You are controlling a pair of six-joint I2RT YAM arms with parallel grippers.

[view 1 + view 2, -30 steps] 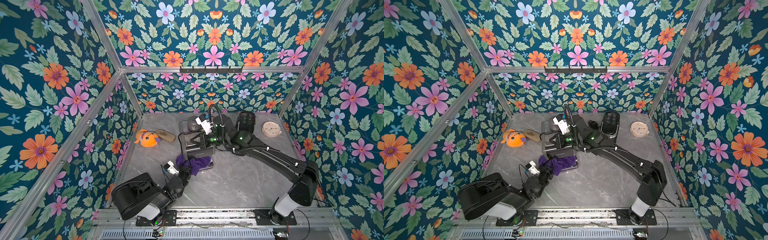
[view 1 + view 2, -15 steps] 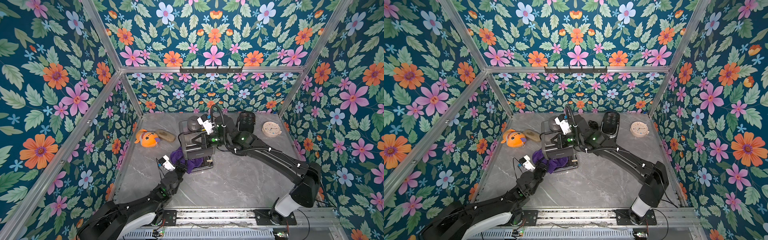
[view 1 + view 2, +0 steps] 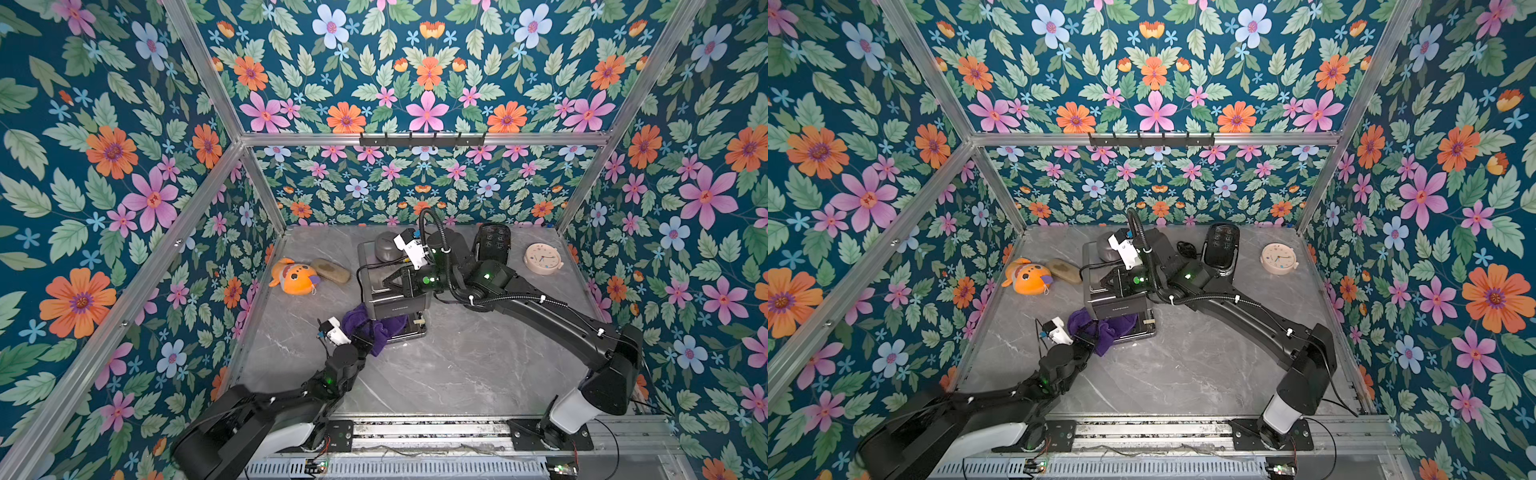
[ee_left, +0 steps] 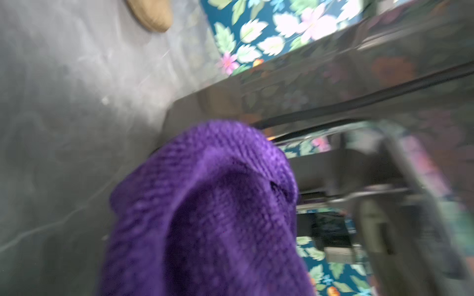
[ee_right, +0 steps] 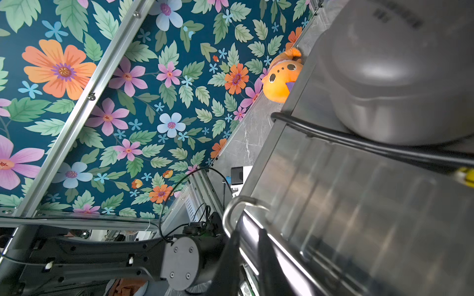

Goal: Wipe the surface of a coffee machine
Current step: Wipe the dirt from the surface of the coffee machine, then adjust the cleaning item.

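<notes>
Carefully now: your left tool is clenched on the purple cloth, which is bunched against the near-left lower corner of the coffee machine, just above its drip tray. A hard sideways stroke could well snag the cloth on the tray's edge and drag the tray or the machine across the desk. Your right tool sits on the machine's top by the chrome rail. You cannot tell whether it grips the rail or stands released, so don't count on it as a brace. The machine stands mid-desk toward the far wall, right of the orange plush toy. It is boxy, with a dark front panel, a brushed-steel top, a grey domed lid at the far end, and glossy sides mirroring the wallpaper.
</notes>
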